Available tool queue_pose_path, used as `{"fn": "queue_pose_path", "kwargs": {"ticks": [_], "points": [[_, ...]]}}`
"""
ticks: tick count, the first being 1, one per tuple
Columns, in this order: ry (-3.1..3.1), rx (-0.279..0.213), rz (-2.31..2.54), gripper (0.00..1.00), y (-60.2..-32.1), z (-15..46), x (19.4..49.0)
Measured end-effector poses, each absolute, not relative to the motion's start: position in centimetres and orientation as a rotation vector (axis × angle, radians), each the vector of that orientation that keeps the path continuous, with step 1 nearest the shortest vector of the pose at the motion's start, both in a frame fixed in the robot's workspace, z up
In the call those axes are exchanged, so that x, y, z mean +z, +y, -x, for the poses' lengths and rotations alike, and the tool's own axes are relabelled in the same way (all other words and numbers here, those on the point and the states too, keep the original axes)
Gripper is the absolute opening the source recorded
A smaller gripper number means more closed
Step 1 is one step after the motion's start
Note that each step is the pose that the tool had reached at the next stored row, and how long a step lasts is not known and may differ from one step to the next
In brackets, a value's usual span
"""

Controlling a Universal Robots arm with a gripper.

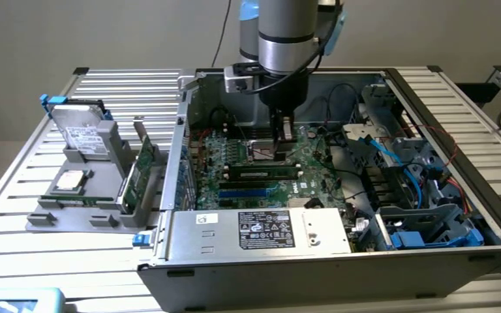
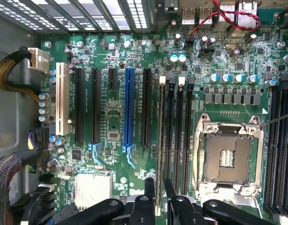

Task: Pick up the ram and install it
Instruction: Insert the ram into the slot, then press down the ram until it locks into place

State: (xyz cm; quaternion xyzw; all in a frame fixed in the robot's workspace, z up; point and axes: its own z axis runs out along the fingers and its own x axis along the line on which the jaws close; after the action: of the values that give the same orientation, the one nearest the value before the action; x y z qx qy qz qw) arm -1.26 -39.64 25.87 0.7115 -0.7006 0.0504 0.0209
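Note:
The ram (image 1: 263, 173), a slim green stick with black chips, stands on edge in a motherboard slot inside the open computer case (image 1: 425, 104). In the wrist view the ram (image 2: 161, 140) appears edge-on as a thin line in the first of the black memory slots. My gripper (image 1: 283, 151) hangs from the arm just above the board, behind the ram. In the wrist view my gripper (image 2: 158, 194) is open, with one black finger (image 2: 148, 190) on each side of the ram's line, not touching it.
A grey fixture (image 1: 55, 218) on the exterior view's left holds a hard drive (image 1: 81, 130), a processor chip (image 1: 72, 179) and a broad green expansion card (image 1: 143, 166). The power supply (image 1: 268, 228) fills the case front. Blue cables (image 1: 390, 150) and the CPU socket (image 2: 228, 157) lie nearby.

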Motion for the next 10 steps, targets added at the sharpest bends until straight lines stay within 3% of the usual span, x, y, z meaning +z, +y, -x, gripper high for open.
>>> {"fn": "queue_pose_path", "kwargs": {"ticks": [10], "points": [[-2.163, 0.137, -2.199, 0.22, -39.7, 0.84, 25.91]]}}
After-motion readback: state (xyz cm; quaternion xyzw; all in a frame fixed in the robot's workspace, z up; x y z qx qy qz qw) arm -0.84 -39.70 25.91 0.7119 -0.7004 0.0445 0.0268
